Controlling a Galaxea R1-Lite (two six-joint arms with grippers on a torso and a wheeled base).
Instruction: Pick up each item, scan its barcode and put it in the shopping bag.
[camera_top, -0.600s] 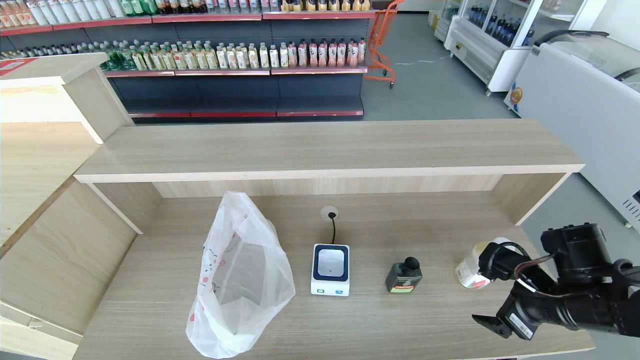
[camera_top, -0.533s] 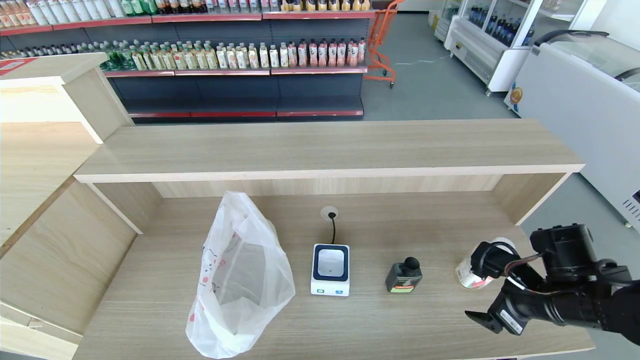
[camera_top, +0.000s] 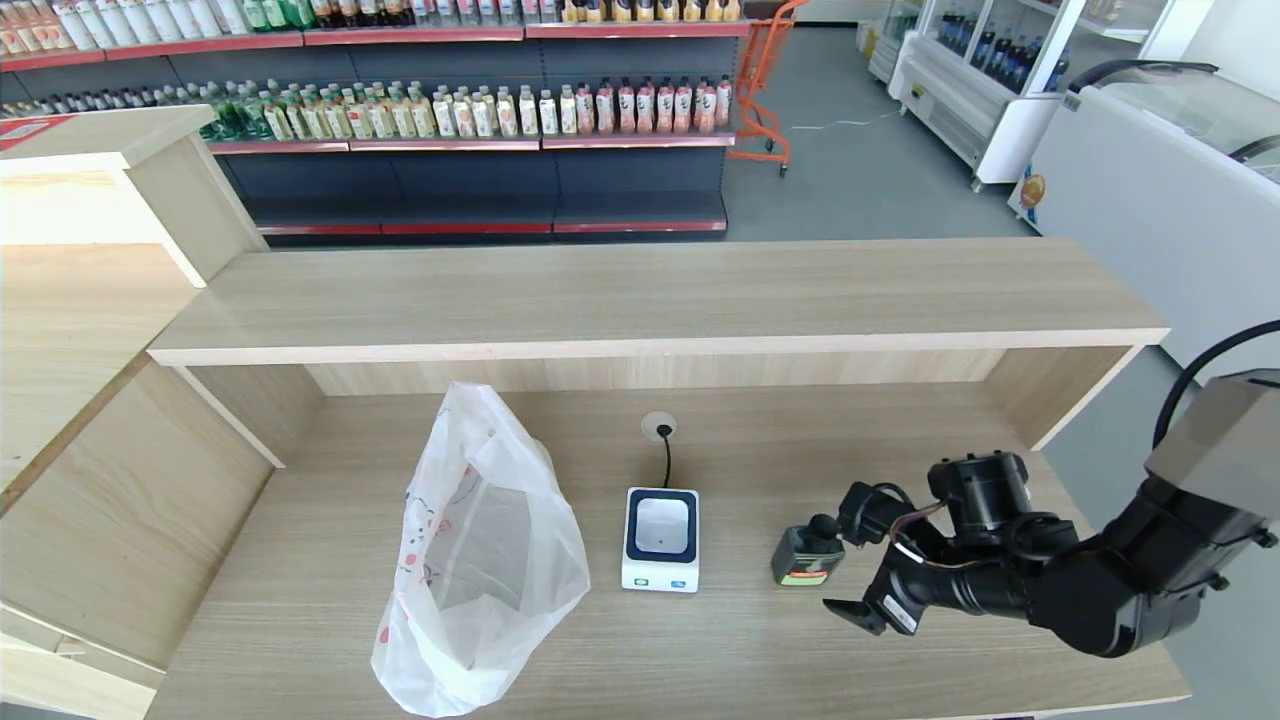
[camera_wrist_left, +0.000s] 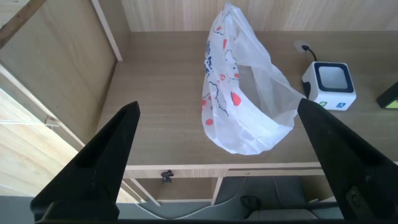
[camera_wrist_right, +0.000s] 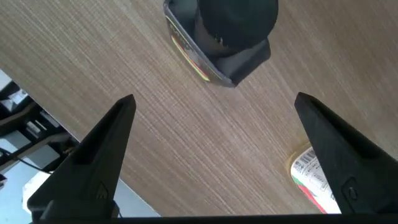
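Head view: the right hand (camera_top: 845, 558), fingers spread, sits low over the light wood-grain counter (camera_top: 700, 640), just beside a small dark bottle with a black cap (camera_top: 806, 558). The bottle stands upright near the white barcode scanner with a dark window (camera_top: 660, 538). A white translucent plastic shopping bag (camera_top: 480, 560) stands open on the scanner's other side.

Left wrist view: the left hand (camera_wrist_left: 217, 106), fingers spread, is held back from the bag (camera_wrist_left: 239, 118), with the scanner (camera_wrist_left: 329, 84) beyond it.

Right wrist view: the bottle (camera_wrist_right: 217, 37) lies just ahead of the gap between the spread fingers of the right hand (camera_wrist_right: 214, 99). A pale container with a barcode label (camera_wrist_right: 311, 177) lies beside one finger (camera_wrist_right: 336, 149).
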